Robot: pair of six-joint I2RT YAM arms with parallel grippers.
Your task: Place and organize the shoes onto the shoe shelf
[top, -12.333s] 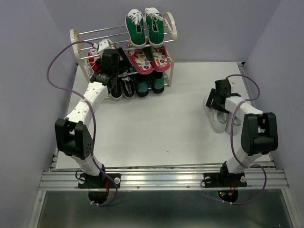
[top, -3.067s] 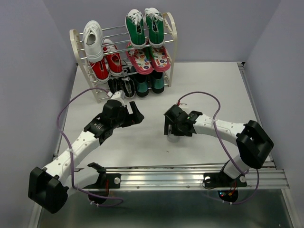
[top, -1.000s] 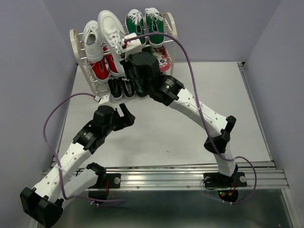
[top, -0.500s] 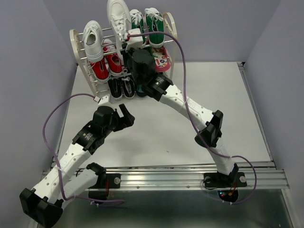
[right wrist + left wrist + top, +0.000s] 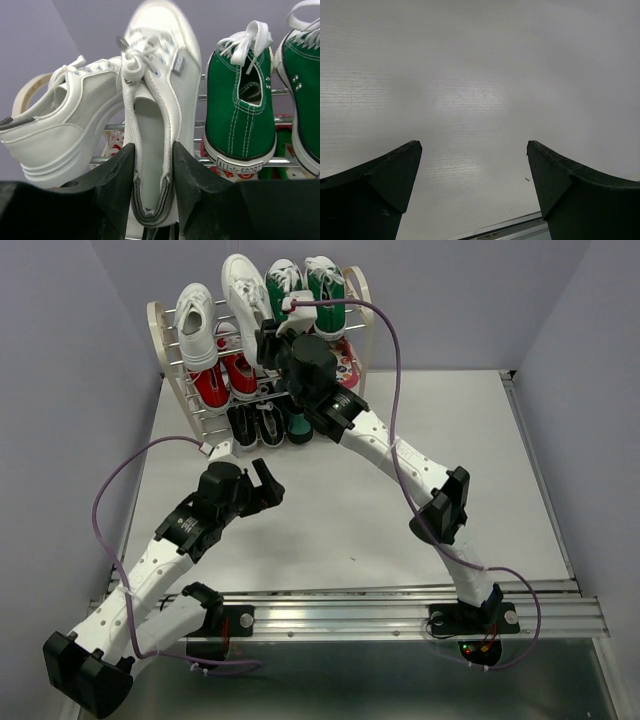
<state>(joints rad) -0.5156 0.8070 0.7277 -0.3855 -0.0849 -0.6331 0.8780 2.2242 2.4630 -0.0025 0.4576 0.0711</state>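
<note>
A small tiered shoe shelf (image 5: 362, 302) with cream arched side frames and thin silver rods was seen at the far edge of a white table (image 5: 460, 440). On its top tier, one white lace-up canvas sneaker (image 5: 194, 322) was set at the left. A second white sneaker (image 5: 156, 85) was placed just beside it, toe raised towards the back wall, with a pair of green sneakers (image 5: 240, 115) to its right. The right gripper (image 5: 153, 150) was reached out to this tier, its two black fingers (image 5: 112, 175) set close on either side of the second white sneaker's heel. Whether the heel was being pressed or the fingers stood just free could not be told. On the middle tier a pair of red sneakers (image 5: 215, 382) was seen at the left, with pink patterned sandals (image 5: 345, 358) partly hidden behind the arm. On the bottom tier a pair of black sneakers (image 5: 255, 425) was seen. The left gripper (image 5: 475, 190) was held low over bare table, well apart from the shelf, its jaws spread wide and empty.
</note>
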